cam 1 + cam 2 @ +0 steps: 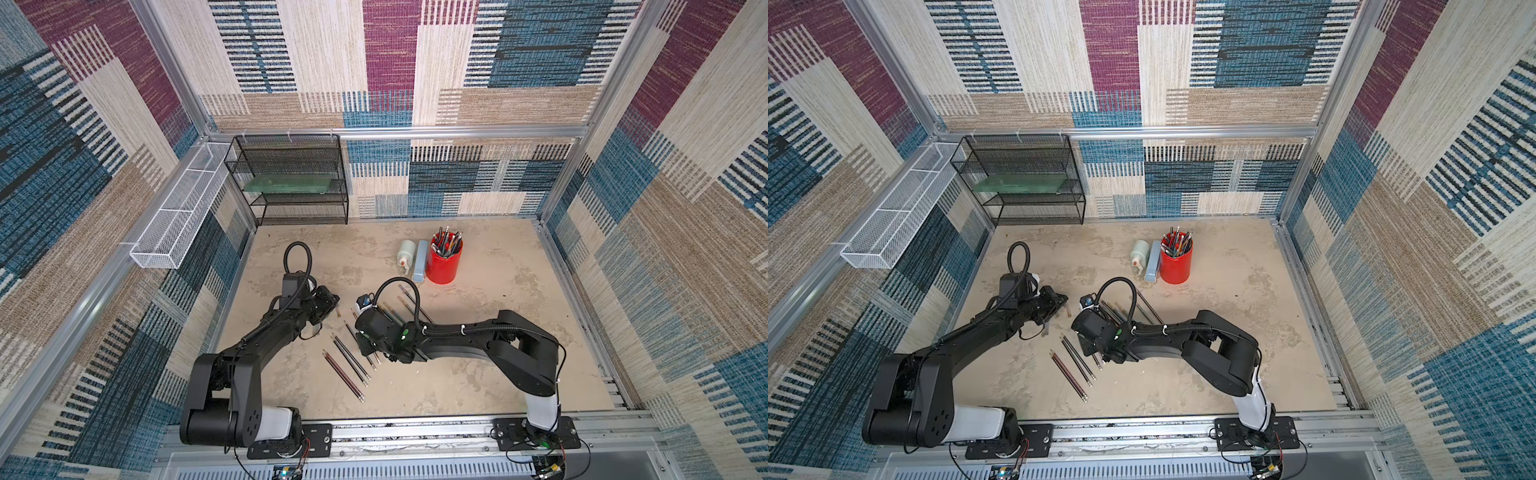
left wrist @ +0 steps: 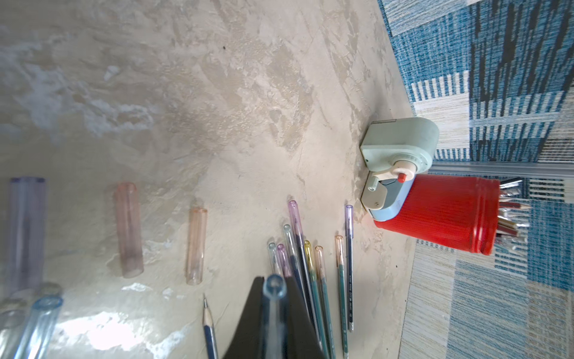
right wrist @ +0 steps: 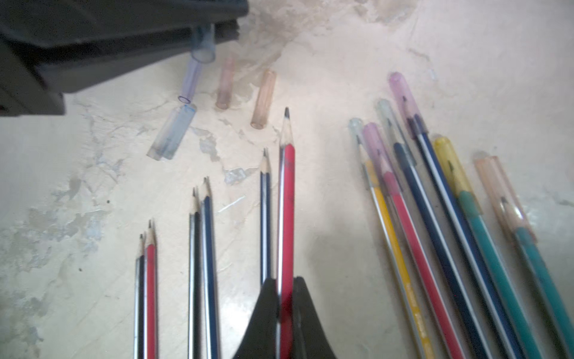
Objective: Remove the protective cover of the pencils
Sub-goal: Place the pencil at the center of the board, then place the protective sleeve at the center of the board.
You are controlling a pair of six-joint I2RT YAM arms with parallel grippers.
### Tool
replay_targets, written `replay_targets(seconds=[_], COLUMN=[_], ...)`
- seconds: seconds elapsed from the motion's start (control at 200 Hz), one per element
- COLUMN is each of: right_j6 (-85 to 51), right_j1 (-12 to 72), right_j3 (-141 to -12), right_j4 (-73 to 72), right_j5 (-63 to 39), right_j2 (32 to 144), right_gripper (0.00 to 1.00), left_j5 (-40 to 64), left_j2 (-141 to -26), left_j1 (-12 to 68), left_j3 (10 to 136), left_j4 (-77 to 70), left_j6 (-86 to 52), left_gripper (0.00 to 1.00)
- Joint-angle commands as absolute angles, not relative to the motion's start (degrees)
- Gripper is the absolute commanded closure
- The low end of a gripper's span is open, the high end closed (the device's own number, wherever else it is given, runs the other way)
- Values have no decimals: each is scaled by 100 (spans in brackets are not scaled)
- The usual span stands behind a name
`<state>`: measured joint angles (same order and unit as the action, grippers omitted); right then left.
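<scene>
Left end effector (image 2: 274,281) clamps a clear blue cap (image 2: 274,310), mostly hidden in the grip; right end effector (image 3: 285,281) clamps a red pencil (image 3: 287,192), rear shaft cut off

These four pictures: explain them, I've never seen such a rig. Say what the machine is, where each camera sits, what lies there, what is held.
Two black robot arms with pinching grippers work on a table. Two pictures look down from overhead; the other two come from cameras on the wrists. On the table lie bare pencils, capped pencils, loose caps, a red cup and a sharpener. The left gripper is shut on a clear cap; the right gripper on a red pencil.
</scene>
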<state>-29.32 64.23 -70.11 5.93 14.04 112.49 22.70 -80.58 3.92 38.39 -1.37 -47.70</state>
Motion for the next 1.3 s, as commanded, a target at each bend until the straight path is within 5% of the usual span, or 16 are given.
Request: replay_targets(seconds=[0.0,1.297], right_j6=[-2956,-2880], right_j1=[6354,6258], right_j3=[-7109,-7461], right_j4=[563,728], right_j5=[1258,977], right_j2=[11391,11848], right_gripper=[100,78], left_j5=[2146,2145], left_j2=[-8161,-8433], left_j1=[404,458], left_j3=[4004,4201], left_j4=[315,464], left_j6=[-4596,-4518], left_gripper=[100,100])
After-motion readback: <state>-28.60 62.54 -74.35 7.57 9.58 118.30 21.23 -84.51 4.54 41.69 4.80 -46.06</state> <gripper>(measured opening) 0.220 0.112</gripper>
